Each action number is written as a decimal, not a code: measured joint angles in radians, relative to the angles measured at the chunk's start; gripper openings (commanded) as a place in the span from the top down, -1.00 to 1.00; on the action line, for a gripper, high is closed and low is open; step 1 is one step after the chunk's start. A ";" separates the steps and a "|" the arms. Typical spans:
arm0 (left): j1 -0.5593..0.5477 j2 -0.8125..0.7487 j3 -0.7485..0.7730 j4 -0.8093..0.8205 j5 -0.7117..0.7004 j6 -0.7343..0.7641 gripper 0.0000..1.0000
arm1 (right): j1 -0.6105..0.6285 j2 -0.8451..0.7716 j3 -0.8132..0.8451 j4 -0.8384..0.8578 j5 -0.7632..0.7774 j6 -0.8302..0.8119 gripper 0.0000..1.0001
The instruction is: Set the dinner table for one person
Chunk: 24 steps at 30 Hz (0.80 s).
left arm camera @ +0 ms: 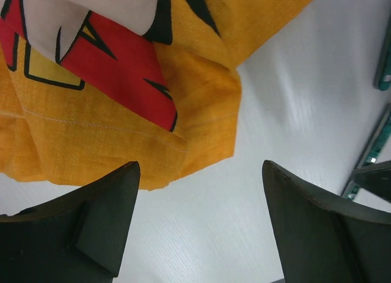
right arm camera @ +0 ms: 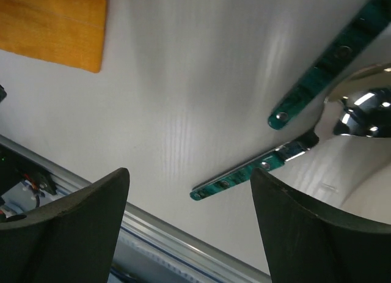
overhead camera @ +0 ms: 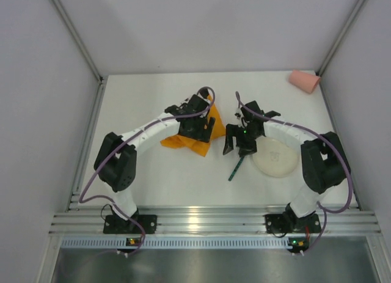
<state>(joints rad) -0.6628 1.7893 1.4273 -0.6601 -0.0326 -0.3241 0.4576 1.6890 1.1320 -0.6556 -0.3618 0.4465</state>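
The dinner table is a white top with an aluminium rail along its near edge. A crumpled orange placemat with a red, white and black print lies at the middle; it fills the upper left of the left wrist view. My left gripper is open and empty over its right edge. My right gripper is open and empty above the green handles. A green-handled spoon and a second green handle lie beside a white plate.
A pink cup lies on its side at the far right corner. Grey walls close in the table on three sides. One green-handled utensil sticks out toward the near edge, left of the plate.
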 measured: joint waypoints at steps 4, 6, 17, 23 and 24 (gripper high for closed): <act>-0.020 0.047 0.024 -0.036 -0.116 0.006 -0.67 | -0.060 -0.050 -0.068 0.000 0.005 0.002 -0.61; -0.021 0.062 0.044 -0.050 -0.168 0.006 -0.63 | -0.071 -0.065 -0.080 0.000 0.006 0.002 -0.61; -0.019 0.151 0.093 -0.057 -0.245 0.029 0.45 | -0.074 -0.066 -0.070 0.000 -0.016 0.012 -0.62; -0.019 0.158 0.105 -0.060 -0.246 0.046 1.00 | -0.050 -0.006 0.037 0.047 -0.057 0.051 -0.64; -0.019 0.158 0.114 -0.063 -0.246 0.048 1.00 | -0.039 0.008 0.050 0.072 -0.065 0.063 -0.64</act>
<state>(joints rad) -0.6815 1.9469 1.5414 -0.7227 -0.2787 -0.2764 0.4187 1.6966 1.1820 -0.5835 -0.4267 0.5098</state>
